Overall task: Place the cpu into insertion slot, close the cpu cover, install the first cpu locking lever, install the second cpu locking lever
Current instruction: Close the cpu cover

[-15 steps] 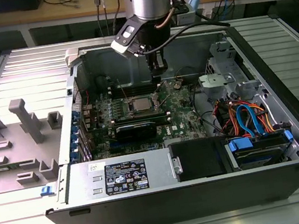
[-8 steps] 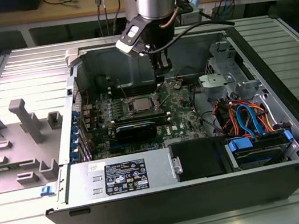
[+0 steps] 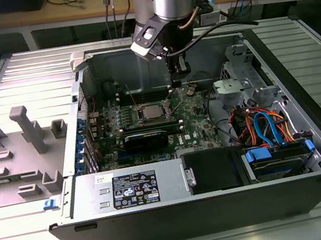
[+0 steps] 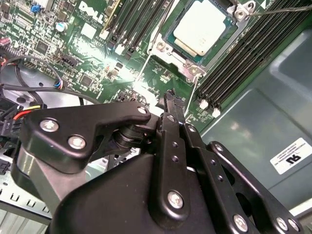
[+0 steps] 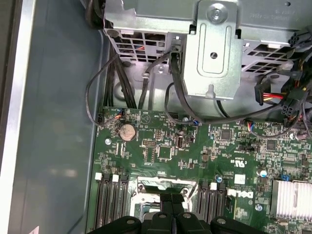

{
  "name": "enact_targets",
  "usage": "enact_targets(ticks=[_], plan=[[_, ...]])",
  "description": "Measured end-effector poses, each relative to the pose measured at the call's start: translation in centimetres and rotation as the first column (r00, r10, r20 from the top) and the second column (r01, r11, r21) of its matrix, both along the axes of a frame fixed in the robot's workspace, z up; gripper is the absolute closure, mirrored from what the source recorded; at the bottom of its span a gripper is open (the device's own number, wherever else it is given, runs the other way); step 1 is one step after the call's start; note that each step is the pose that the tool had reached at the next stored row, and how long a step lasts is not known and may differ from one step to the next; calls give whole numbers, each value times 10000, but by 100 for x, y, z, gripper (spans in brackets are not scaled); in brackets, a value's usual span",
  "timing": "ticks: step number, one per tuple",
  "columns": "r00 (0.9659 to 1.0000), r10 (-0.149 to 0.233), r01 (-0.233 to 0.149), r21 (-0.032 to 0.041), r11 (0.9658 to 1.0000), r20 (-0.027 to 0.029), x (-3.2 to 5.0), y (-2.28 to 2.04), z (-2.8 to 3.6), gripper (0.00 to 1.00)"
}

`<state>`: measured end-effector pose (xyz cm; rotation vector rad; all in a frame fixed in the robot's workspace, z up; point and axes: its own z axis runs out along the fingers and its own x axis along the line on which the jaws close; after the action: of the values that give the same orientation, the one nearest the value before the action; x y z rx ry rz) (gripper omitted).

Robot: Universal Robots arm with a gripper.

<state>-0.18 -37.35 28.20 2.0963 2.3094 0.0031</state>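
The cpu point(image 4: 202, 29) looks seated with the cpu cover point(image 4: 170, 45) down. The gripper point(image 4: 170, 101) hovers nearby, fingers together and empty. It's the lever-locking stage, I'd say, which calls for a precise push.

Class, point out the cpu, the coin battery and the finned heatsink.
cpu point(image 4: 204, 30), second wrist view, centre of its metal top.
coin battery point(image 5: 127, 131), first wrist view, its round face.
heatsink point(image 5: 292, 200), first wrist view, its fins.

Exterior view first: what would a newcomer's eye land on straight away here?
The robot arm's black gripper hangs inside the open computer case, just above the green motherboard. Next comes the silver cpu, gleaming on the board in the second wrist view. Blue and orange cables bunch at the exterior view's right.
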Motion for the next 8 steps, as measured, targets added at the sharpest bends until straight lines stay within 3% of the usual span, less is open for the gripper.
enact_targets(ticks=[8], plan=[[10000, 1, -1, 0, 10000, 0, 17, 0, 0, 89]])
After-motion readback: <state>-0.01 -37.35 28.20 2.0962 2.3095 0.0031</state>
